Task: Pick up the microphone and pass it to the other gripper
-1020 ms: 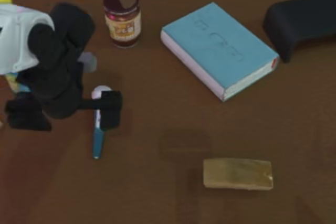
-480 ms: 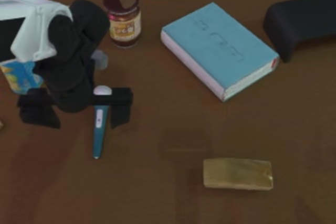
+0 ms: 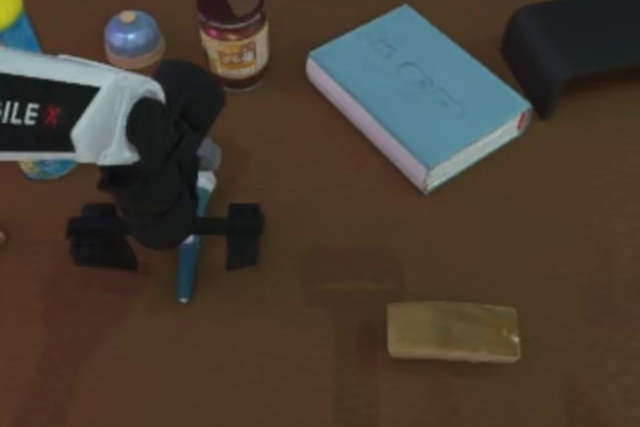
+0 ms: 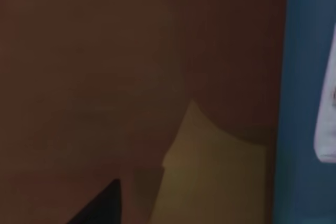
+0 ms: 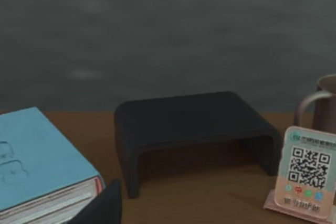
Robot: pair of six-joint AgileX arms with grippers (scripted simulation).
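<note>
My left tool [image 3: 165, 235] hangs spread wide astride the microphone [image 3: 187, 265]; it lies flat on the bench [image 3: 330, 367], left side, below the jam jar [image 3: 232, 34]; nothing grasped.

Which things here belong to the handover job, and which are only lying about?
For the job:
- microphone
- left gripper, fingers open on either side of the microphone

Only lying about:
- jar
- blue book
- yellow block
- black stand
- bell
- blue can
- QR sign
- mug
</note>
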